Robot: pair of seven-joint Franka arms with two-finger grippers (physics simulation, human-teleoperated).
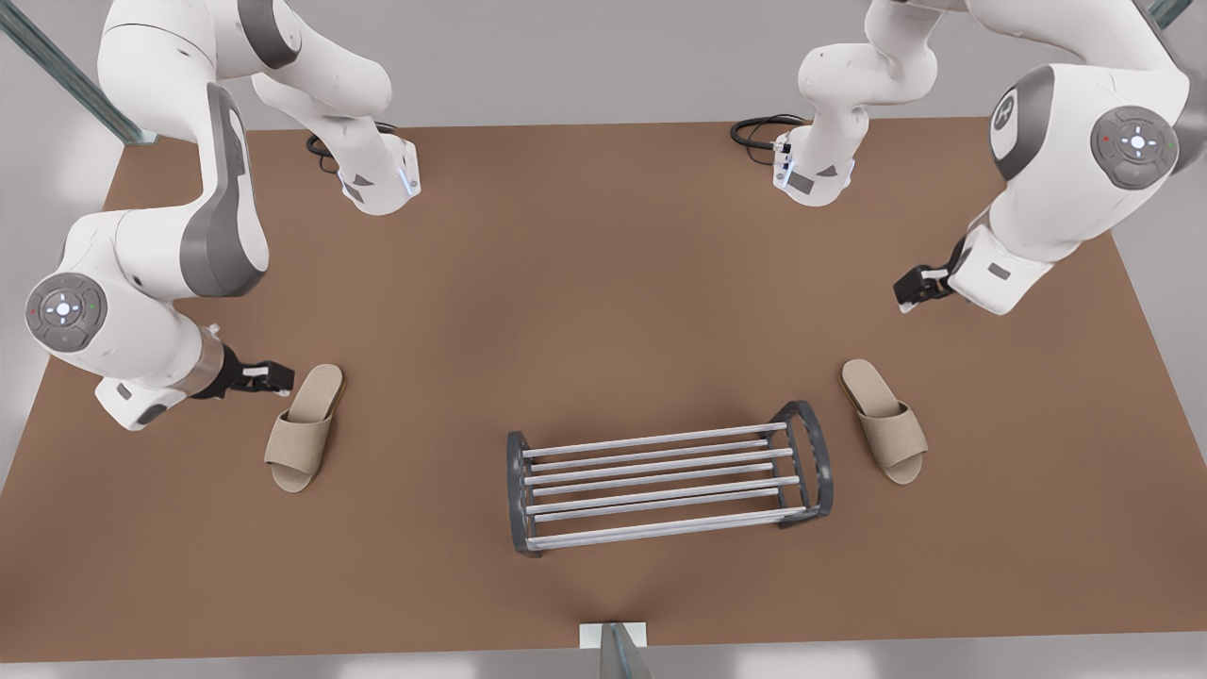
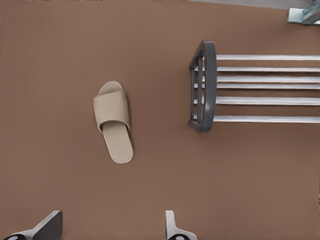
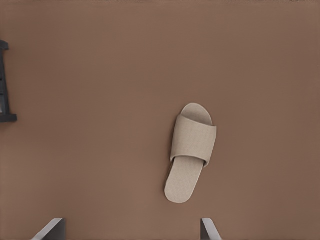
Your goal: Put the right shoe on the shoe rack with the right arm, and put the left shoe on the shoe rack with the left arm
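- shoe rack, dark-grey arched ends and silver bars, standing on the brown worktop around mid-width, near the edge far from the arm bases; nothing on the bars
- left shoe, a beige open-toe slipper, lying sole-down just beside the rack's end on the front view's right, not touching it; toe toward the same far edge
- right shoe, a matching beige slipper, lying flat toward the worktop's edge on the front view's left, well apart from the rack; toe also toward the far edge
- left gripper hovering over bare worktop near the edge on the front view's right, on the heel side of the left shoe, clear of it; fingers spread wide, holding nothing
- right gripper near the heel of the right shoe, no contact seen; fingers spread wide, holding nothing
- left wrist view: left shoe beside the rack's end
- right wrist view: right shoe ahead of the spread fingers, rack's end far off
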